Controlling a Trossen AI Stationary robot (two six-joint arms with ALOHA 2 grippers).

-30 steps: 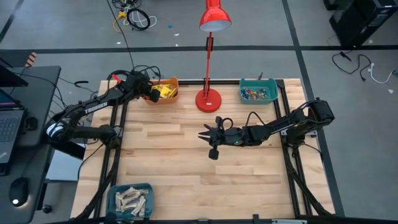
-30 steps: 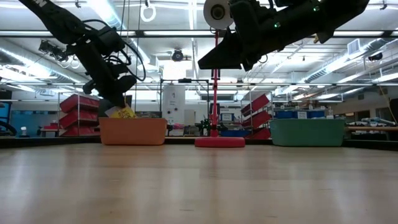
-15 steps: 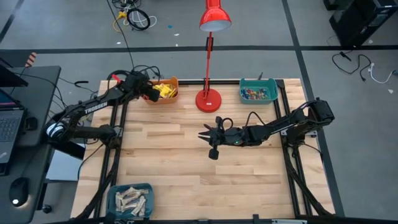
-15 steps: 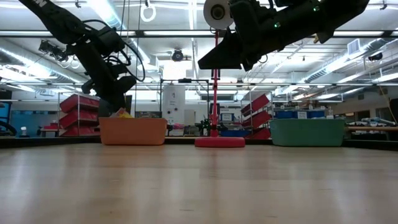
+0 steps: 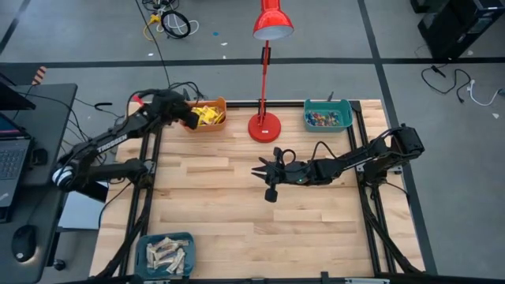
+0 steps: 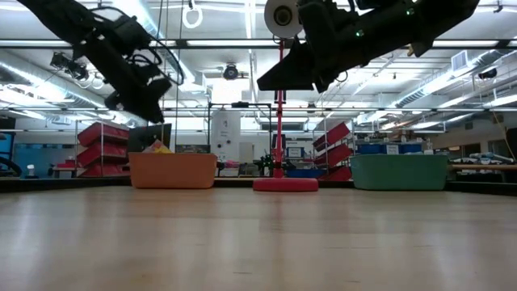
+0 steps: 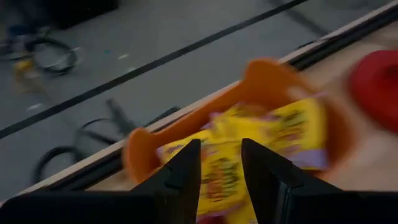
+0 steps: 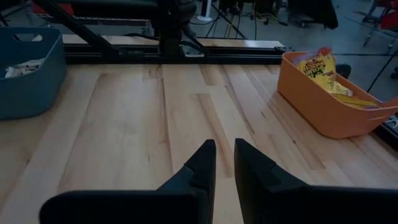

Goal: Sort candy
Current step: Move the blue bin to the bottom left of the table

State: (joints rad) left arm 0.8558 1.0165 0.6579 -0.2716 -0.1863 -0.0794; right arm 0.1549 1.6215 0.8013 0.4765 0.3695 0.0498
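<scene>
Three bins ring the table in the high view: an orange bin [image 5: 209,115] at upper left of the wood holding yellow packets [image 5: 207,115], a teal bin [image 5: 327,117] at upper right with tiny mixed candy pieces [image 5: 323,120], and a blue bin [image 5: 166,254] at lower left with pale beige bars [image 5: 167,252]. The red lamp [image 5: 265,125] stands between the two upper bins. The left gripper [image 5: 189,118] sits at the orange bin's left edge; the right gripper [image 5: 267,180] hangs over bare wood at mid-frame.

Low view: the left gripper [image 6: 139,101] is above the orange bin [image 6: 172,170], clear of it, with one yellow packet tip [image 6: 158,147] poking over the rim. The right arm fills the top centre.

Left wrist view: its fingers [image 7: 183,171] stand apart with nothing between them, the packets [image 7: 249,146] lying in the bin [image 7: 140,152] beyond.

Right wrist view: its fingers [image 8: 202,163] are close, a narrow gap between, empty over the table [image 8: 124,124]; the orange bin [image 8: 329,109] shows at right.

Risk, as I judge it: the heaped packets stand near the rim, so a fingertip brushing the pile could flick one out onto the table or floor.
</scene>
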